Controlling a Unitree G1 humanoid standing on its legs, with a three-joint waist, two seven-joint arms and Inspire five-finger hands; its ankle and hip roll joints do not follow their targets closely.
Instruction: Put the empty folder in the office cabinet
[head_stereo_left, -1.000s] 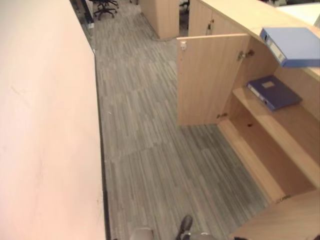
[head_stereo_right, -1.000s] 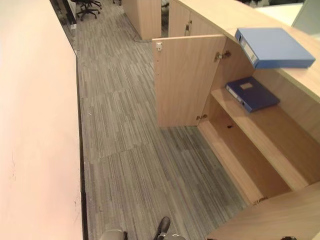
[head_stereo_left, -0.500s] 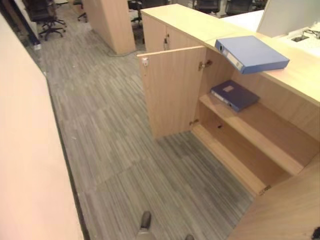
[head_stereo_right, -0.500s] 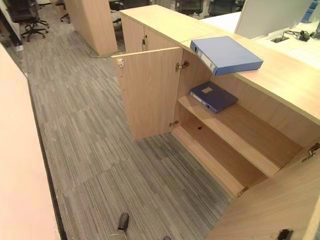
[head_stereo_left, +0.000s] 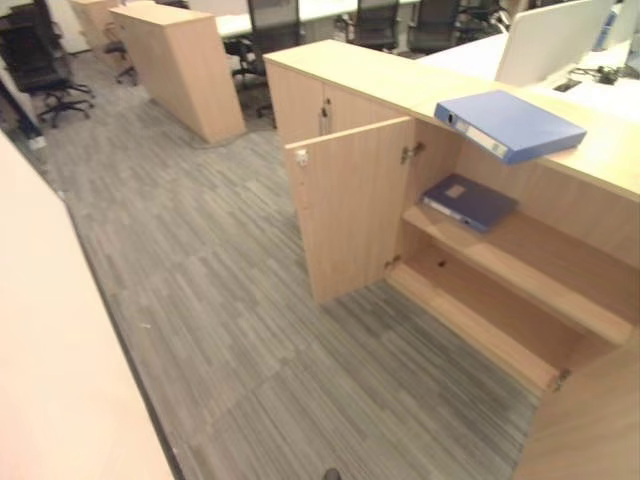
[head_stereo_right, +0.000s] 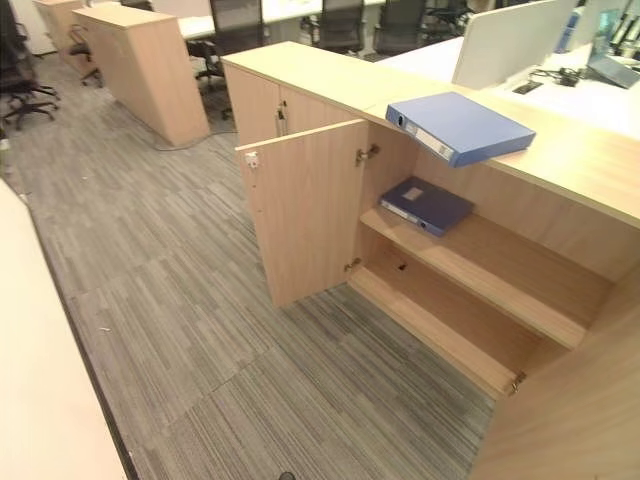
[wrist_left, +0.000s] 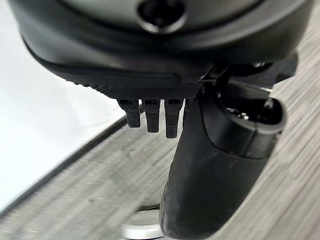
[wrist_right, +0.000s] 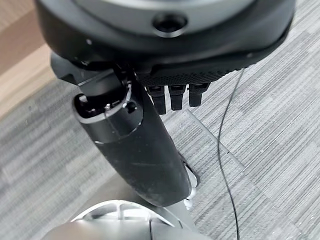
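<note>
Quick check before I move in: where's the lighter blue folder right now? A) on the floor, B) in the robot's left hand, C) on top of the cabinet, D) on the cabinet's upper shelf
C: the lighter blue folder lies flat on the cabinet top, above the dark blue folder on the shelf.

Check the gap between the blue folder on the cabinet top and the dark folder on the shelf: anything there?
Just the cabinet top's edge. The blue folder lies on top, the dark folder on the upper shelf below it, as both eye views show.
</note>
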